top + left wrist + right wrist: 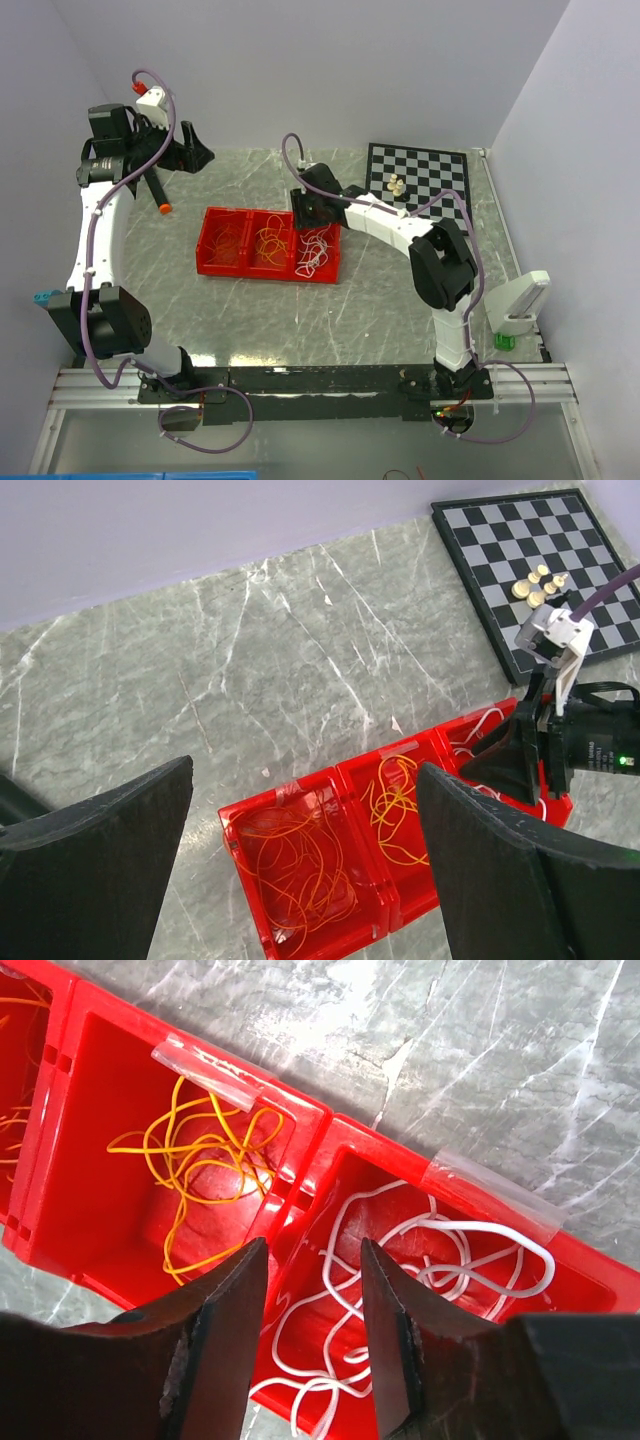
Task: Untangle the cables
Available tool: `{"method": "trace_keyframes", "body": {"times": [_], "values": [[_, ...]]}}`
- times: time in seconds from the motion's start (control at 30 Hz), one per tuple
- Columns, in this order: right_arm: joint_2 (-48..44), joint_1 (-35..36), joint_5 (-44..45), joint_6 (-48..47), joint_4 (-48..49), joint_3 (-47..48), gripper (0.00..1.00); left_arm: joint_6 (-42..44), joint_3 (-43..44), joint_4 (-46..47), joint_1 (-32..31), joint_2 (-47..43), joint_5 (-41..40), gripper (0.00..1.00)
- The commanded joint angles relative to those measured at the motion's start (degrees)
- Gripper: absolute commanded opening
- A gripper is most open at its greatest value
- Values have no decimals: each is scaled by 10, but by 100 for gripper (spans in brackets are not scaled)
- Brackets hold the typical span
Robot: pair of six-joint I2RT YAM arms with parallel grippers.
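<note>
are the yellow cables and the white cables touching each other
Apart. The right wrist view shows the yellow cables in one compartment and the white cables in the next, with the red bin dividing wall between them.

- Left arm: white link rises steeply from a low, folded black joint, and the wrist sits high, well left of and behind the red tray.
- Left gripper: aimed toward the tray from above, jaws spread wide with nothing between them, well apart from the tray.
- Right arm: elbow bent on the right of the tray, forearm reaching left to the tray's right end.
- Right gripper: tipped down just above the tray's right end, fingers a narrow gap apart, nothing gripped.
</note>
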Motion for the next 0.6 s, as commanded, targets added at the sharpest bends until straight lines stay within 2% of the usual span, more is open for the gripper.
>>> {"method": "trace_keyframes", "body": {"times": [0.0, 0.23, 0.27, 0.37, 0.57], "values": [[-39, -11, -15, 7, 1, -1, 50, 13, 4, 10, 2, -14, -7, 97], [-132, -20, -44, 17, 24, -44, 50, 13, -8, 24, 2, -15, -30, 97], [-148, -22, -48, 18, 28, -57, 54, 14, -4, 19, 2, -10, -30, 96], [-213, -28, -54, 16, 38, -109, 100, 11, 13, -6, 2, 8, -34, 97], [-310, -38, -40, 13, -9, -176, 100, 19, -1, -32, 2, 22, -58, 97]]}}
